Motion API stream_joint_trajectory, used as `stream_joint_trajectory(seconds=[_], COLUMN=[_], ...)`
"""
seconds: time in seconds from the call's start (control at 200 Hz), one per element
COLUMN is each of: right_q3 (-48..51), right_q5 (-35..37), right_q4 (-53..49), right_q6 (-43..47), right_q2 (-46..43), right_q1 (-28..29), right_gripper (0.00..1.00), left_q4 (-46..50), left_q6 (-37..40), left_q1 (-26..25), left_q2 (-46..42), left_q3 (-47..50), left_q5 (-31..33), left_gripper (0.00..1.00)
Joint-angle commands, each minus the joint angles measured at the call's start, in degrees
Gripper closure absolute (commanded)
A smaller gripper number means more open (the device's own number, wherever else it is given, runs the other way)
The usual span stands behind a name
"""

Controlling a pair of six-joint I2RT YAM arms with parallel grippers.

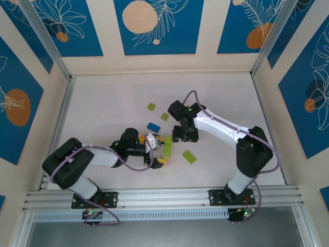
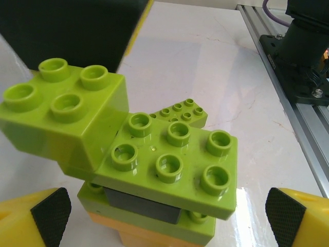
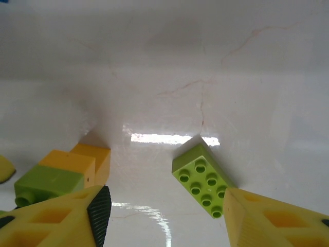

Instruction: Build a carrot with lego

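A lego stack (image 2: pixel 169 170) stands on the table: an orange base, a lime green brick, a thin black piece, then two lime green bricks stepped on top. My left gripper (image 2: pixel 164 213) is open wide, with its pads (image 2: pixel 49 213) on either side of the stack and clear of it. From above, the stack (image 1: pixel 167 148) sits between those yellow fingers. My right gripper (image 1: pixel 184 135) hovers just beyond it, open and holding nothing (image 3: pixel 167 218). A loose lime green brick (image 3: pixel 203 180) lies flat by its right finger, also visible from above (image 1: pixel 189 157).
Loose bricks lie behind the grippers: two small lime green ones (image 1: pixel 151 106) (image 1: pixel 165 116) and a blue one (image 1: pixel 153 126). The stack's orange and green end (image 3: pixel 61 175) shows at the left of the right wrist view. A metal rail (image 2: pixel 288 98) runs along the table's near edge.
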State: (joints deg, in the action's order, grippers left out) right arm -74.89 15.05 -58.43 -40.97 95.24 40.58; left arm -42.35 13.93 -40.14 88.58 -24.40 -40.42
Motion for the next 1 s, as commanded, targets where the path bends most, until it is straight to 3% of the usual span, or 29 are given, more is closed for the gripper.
stream_joint_trajectory(seconds=[0.0,0.995], right_q3=[-2.56,-11.25], right_q5=[-0.02,-5.47], right_q4=[0.07,1.48], right_q6=[2.09,10.18], right_q2=[1.23,7.04], right_q1=[-0.32,3.54], right_gripper=[0.39,0.39], left_q4=[0.15,-2.95], left_q6=[1.0,-0.16], left_q1=[-0.08,1.12], left_q2=[0.73,4.32], left_q3=[-1.4,-2.24], left_q5=[-0.63,4.56], left_gripper=[0.0,0.0])
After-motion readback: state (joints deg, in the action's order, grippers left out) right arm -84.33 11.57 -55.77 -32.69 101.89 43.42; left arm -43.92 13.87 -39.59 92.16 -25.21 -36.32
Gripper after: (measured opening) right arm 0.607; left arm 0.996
